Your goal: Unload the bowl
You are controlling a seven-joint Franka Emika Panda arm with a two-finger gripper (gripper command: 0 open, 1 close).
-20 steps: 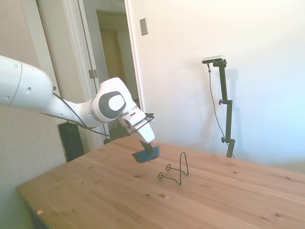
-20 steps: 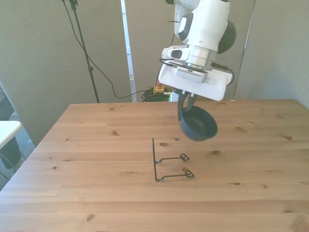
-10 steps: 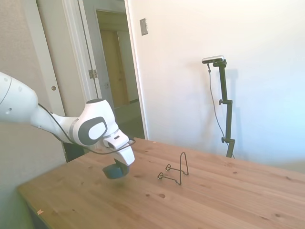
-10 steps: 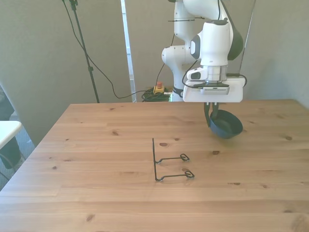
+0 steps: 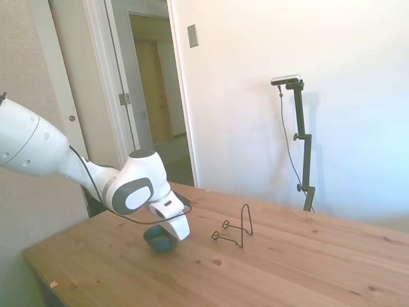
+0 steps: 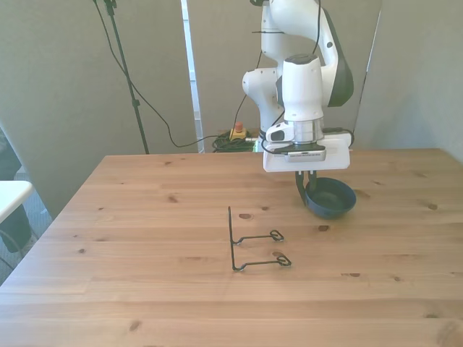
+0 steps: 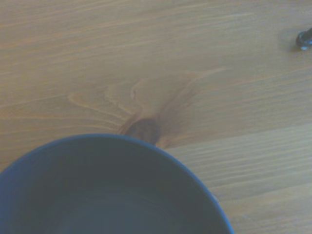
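Note:
The blue-teal bowl (image 6: 334,199) sits upright, low on the wooden table (image 6: 145,217) or just above it, at the front view's right of middle. My gripper (image 6: 304,192) is shut on the bowl's rim, on the side toward the front view's left, pointing straight down. From the side, the bowl (image 5: 157,240) shows dark under the white hand, and the gripper (image 5: 167,234) partly hides it. The wrist view is filled by the bowl's (image 7: 107,195) blue rim and dark inside, with bare wood beyond.
A thin dark wire stand (image 6: 253,244) stands bare near the table's middle, a short way from the bowl toward the front view's left; the side view shows the stand (image 5: 235,229) too. Its foot (image 7: 304,39) shows at the wrist view's edge.
The arm has carried the bowl away from the wire stand and down, from hanging tilted in the air to level at the table's surface.

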